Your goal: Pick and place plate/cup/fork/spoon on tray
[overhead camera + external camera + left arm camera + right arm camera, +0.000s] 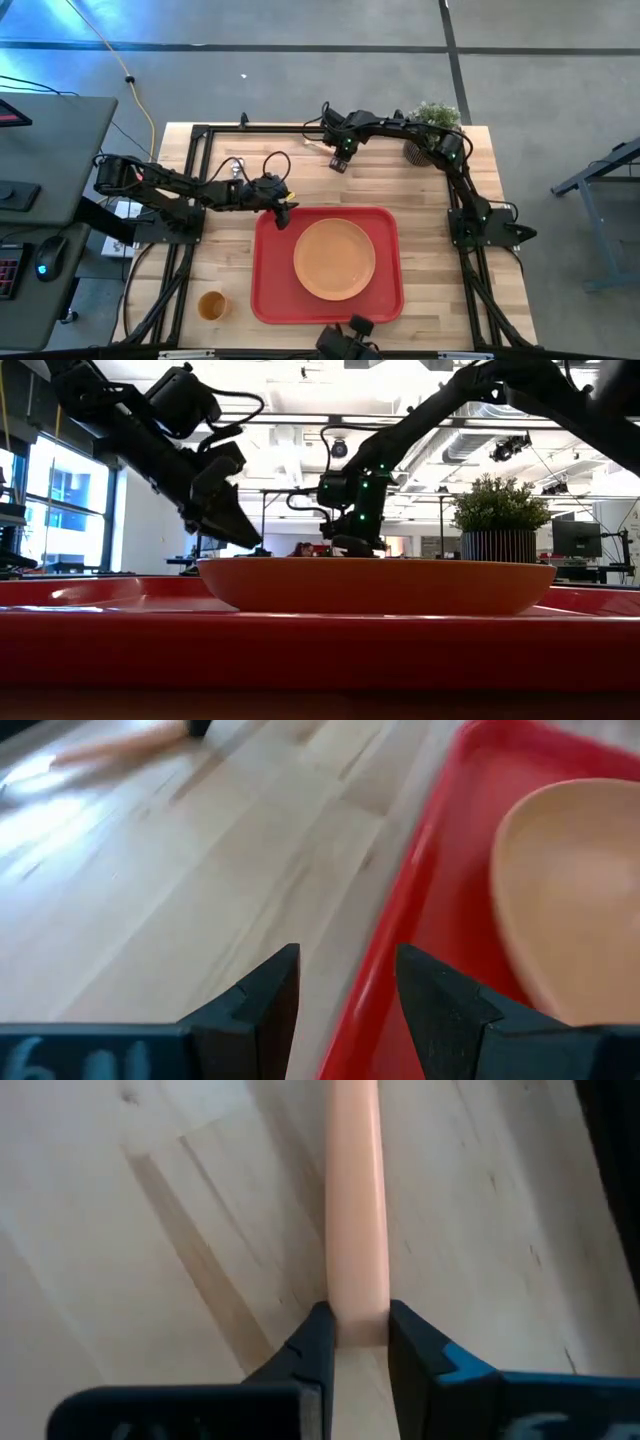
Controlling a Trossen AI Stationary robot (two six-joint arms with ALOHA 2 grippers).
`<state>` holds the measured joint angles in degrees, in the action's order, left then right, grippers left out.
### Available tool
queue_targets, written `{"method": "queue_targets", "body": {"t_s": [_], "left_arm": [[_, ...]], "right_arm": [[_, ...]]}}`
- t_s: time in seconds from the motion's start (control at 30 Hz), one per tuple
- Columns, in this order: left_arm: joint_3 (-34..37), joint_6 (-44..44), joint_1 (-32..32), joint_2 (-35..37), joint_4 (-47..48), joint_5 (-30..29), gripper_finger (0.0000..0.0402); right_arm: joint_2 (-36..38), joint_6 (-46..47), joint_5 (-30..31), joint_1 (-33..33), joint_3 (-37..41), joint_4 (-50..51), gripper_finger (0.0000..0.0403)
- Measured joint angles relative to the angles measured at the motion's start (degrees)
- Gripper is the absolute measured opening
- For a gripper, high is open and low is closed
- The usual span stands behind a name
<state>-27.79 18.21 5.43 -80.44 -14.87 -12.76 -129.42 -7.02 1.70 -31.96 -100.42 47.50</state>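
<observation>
The orange plate point(334, 258) lies flat on the red tray point(270, 290) at the table's middle. The small orange cup point(211, 305) stands on the table near the front left corner. My left gripper point(347, 960) is open and empty, just above the table beside the tray's far left corner point(283, 213). My right gripper point(340, 160) is at the far middle of the table, shut on a slim light orange handle point(355, 1200). The handle's head is out of view, so fork or spoon cannot be told. My right gripper pinches the light orange handle at its near end point(357, 1315) between its two fingers. The fingers come from above, and the handle runs straight away from them over the wooden table top. Whether it is lifted or lies on the table, I cannot tell.
A potted green plant point(435, 120) stands at the far right of the table, behind the right arm. The tray's raised rim point(400, 900) runs close beside my left gripper. Bare wood lies left of the tray and along the far side.
</observation>
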Motion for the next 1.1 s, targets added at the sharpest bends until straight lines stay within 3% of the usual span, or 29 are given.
{"method": "queue_targets", "body": {"t_s": [0.13,0.27,0.5,0.67,0.77,0.87,1.0,1.1], "left_arm": [[0.85,3.99,0.02,0.00,-2.90,-5.76,0.0157],[2.52,5.01,0.07,0.00,-7.29,-7.01,0.0157],[7.87,13.16,-0.02,0.02,-9.99,-8.53,0.0157],[13.27,18.71,-0.34,0.02,-19.72,-10.03,0.0157],[15.94,19.92,-1.38,0.02,-26.69,-10.61,0.0157],[17.34,20.23,-2.63,0.02,-30.52,-12.37,0.0157],[17.53,20.21,-4.18,0.02,-31.88,-16.16,0.0157],[17.46,19.30,-4.53,0.00,-31.84,-17.11,0.0157]], "right_arm": [[0.37,5.13,8.62,2.15,0.09,-0.65,0.0044],[0.52,7.72,16.69,5.85,0.09,-2.39,0.0044],[0.52,9.18,17.12,13.34,0.09,-4.14,0.0045],[0.52,9.25,17.68,19.18,0.09,-3.71,0.0045],[0.52,6.13,21.64,21.86,0.09,-6.29,0.0045],[0.91,4.98,25.29,22.12,0.06,-7.94,0.0046],[2.25,5.53,24.67,20.33,0.53,-9.29,0.0046],[5.46,6.10,23.47,18.50,6.38,-15.50,0.0046]]}}
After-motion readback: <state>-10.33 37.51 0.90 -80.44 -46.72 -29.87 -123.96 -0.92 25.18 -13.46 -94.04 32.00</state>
